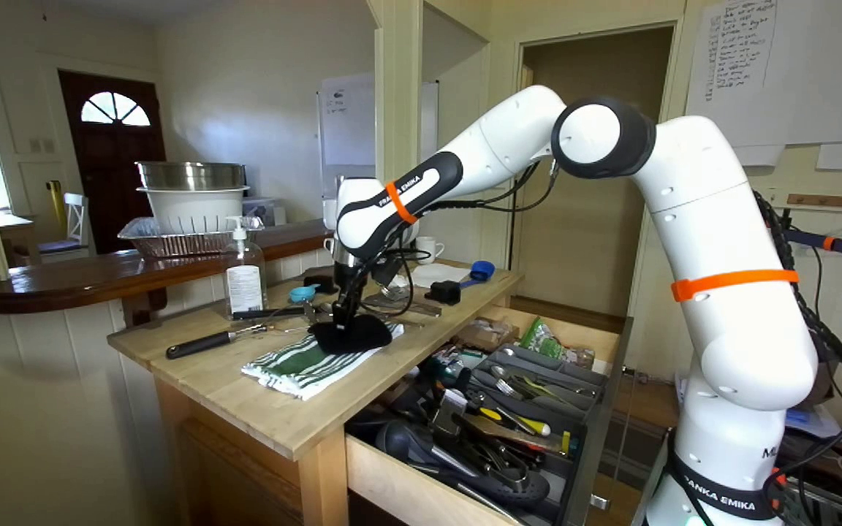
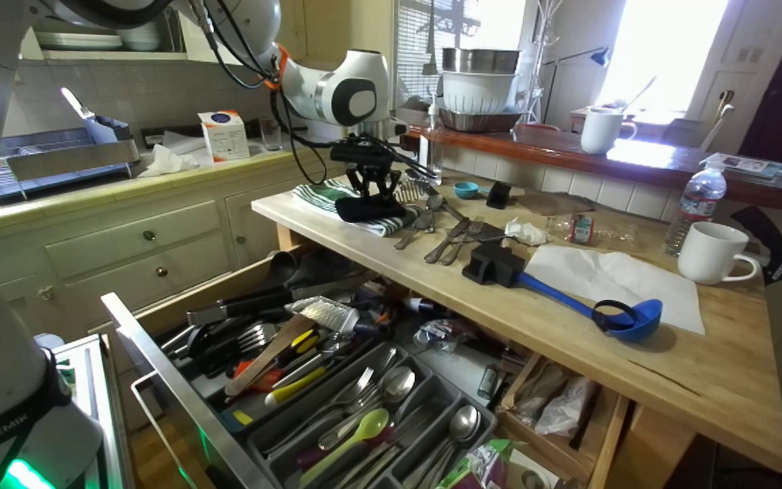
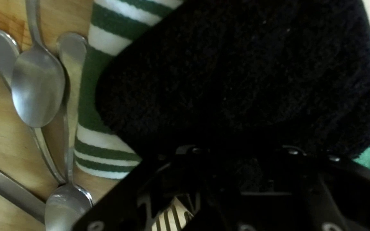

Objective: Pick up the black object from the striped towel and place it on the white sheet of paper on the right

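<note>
The black two-finger gripper (image 3: pixel 240 152) has its fingers spread; directly beneath it, on the green-and-white striped towel (image 1: pixel 311 370), lies the fuzzy black lump (image 3: pixel 236 80), reaching sideways beyond both fingertips, so closing probably must gather a fold.

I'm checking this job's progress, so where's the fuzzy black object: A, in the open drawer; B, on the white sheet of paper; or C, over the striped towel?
C: the wrist view shows the fuzzy black object over the striped towel, which peeks out in green and white on either side.
</note>
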{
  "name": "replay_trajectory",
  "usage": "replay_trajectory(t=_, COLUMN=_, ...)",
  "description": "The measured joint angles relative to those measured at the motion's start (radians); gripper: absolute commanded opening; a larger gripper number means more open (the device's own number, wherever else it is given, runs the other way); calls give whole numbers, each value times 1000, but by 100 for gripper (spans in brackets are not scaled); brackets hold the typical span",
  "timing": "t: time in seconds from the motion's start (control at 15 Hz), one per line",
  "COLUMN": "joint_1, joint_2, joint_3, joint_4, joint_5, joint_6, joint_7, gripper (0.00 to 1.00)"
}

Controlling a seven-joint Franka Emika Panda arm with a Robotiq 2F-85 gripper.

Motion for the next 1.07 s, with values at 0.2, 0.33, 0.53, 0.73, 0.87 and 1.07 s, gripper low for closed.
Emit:
replay_trajectory(t=0.2, joint_1=0, joint_2=-2, joint_3=4, joint_4=0, joint_5=0, joint_6=-1, joint_7=0, gripper=0)
replay_trajectory(t=0.33, joint_1=0, joint_2=-4, joint_3=5, joint_4=0, joint_5=0, joint_6=-2, joint_7=-1, gripper=2)
replay_trajectory(t=0.53, joint_1=0, joint_2=-5, joint_3=4, joint_4=0, joint_5=0, joint_6=-4, joint_7=-1, gripper=1)
replay_trajectory(t=0.73, joint_1=-1, joint_2=-17, joint_3=4, joint_4=4, joint_5=1, joint_6=-17, joint_7=0, gripper=2)
replay_trajectory(t=0.87, joint_1=-4, joint_2=-42, joint_3=5, joint_4=17, joint_5=10, joint_6=-47, joint_7=1, gripper=2)
replay_trajectory(t=1.07, joint_1=-12, joint_2=-108, joint_3=5, joint_4=39, joint_5=40, joint_6=-115, joint_7=1, gripper=2)
